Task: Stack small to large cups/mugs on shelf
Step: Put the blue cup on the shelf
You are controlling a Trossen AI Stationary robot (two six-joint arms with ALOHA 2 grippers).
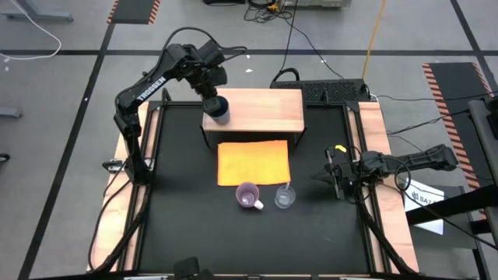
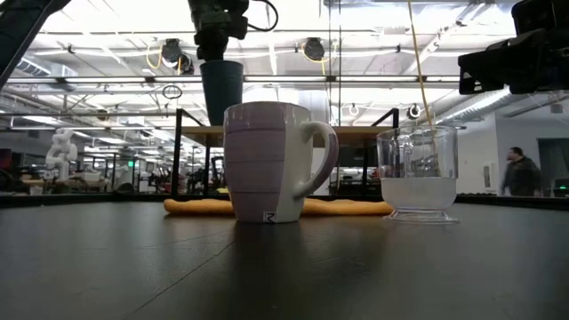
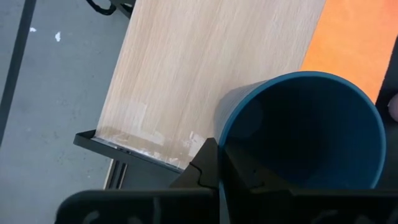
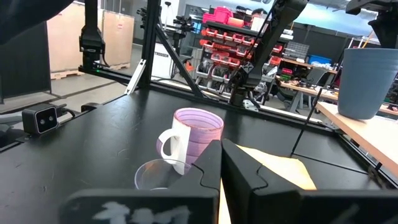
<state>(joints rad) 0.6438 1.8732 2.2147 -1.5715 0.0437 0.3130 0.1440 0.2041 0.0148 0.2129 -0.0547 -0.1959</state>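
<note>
The dark blue tumbler (image 1: 219, 107) is over the left end of the light wooden shelf (image 1: 261, 109), mouth up, with my left gripper (image 3: 221, 152) shut on it from above. In the low view its base (image 2: 213, 117) is level with the shelf top; whether it touches, I cannot tell. The lilac mug (image 1: 248, 195) and the clear cup (image 1: 285, 197) stand upright side by side on the black table, near the front edge of the orange sheet. My right gripper (image 1: 323, 175) waits shut at the table's right side, pointing level toward the two cups. My left gripper holds the tumbler's wall at the rim (image 3: 219, 134), on the side toward the shelf's left end. One finger (image 3: 245, 171) is inside the cup and the other (image 3: 200, 169) outside. The fingers come from above, pointing steeply down. The tumbler hangs upright below them.
The flat orange sheet (image 1: 253, 162) lies on the table in front of the shelf. The shelf's right part (image 1: 284, 113) is bare wood. A dark power strip (image 1: 331, 92) and cables lie behind the shelf at the right. Wooden rails (image 1: 373, 155) border the black table.
</note>
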